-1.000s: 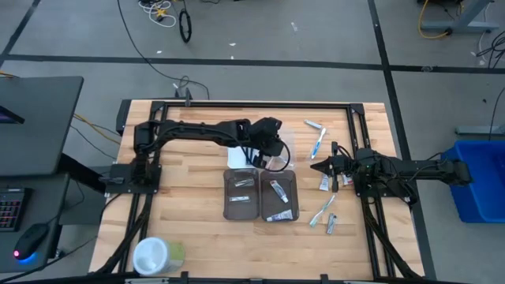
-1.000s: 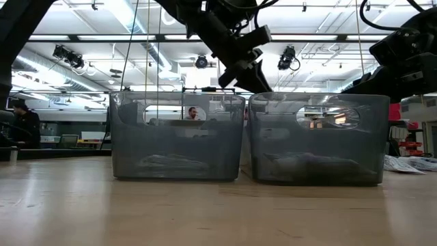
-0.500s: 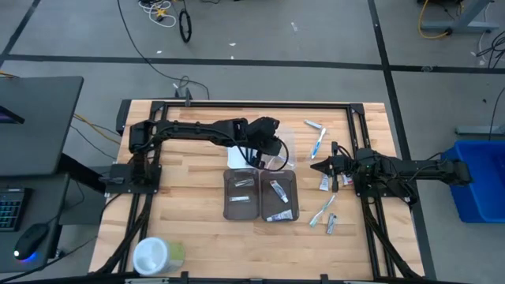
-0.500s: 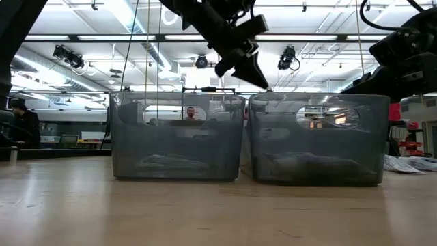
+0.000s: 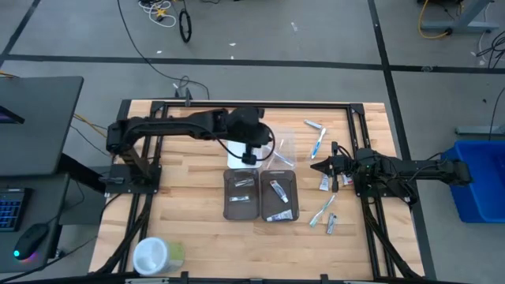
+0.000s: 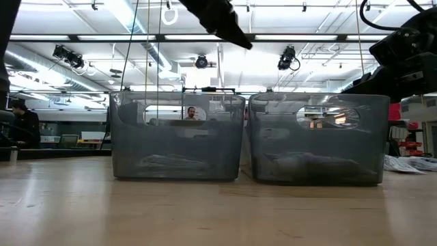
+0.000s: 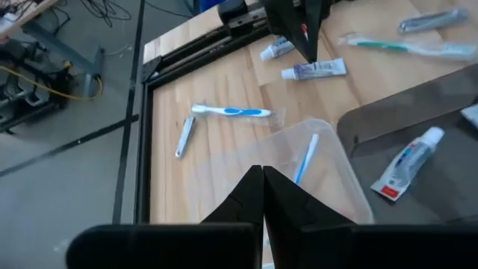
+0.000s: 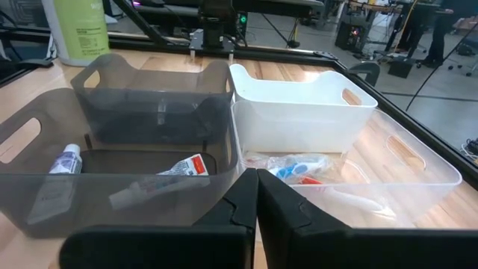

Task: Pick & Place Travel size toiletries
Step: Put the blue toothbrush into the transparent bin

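Travel size toiletries lie on the table's right side: a toothbrush (image 5: 318,142) (image 7: 228,112), small tubes (image 7: 314,70) (image 5: 325,183) and another toothbrush (image 5: 322,211). More tubes lie in the two grey trays (image 5: 278,196) (image 8: 183,166), and toothbrushes (image 7: 305,158) (image 8: 299,166) lie in the clear tray (image 5: 282,148). My left gripper (image 7: 263,175) (image 5: 251,156) hangs shut and empty, high above the white tray (image 8: 299,112) and the clear tray's near edge. My right gripper (image 8: 256,179) (image 5: 316,166) waits shut and empty, low at the right beside the loose tubes.
A big white-and-green container (image 5: 155,255) stands at the near left corner. A black frame (image 5: 252,104) runs round the table's far and side edges. Bare wood lies left of the trays and along the near edge.
My left gripper has risen from just above the clear tray and drawn back toward the table's left, rolling a little at the wrist. In the low view its fingers have come together on nothing. The toiletries and trays lie as before.
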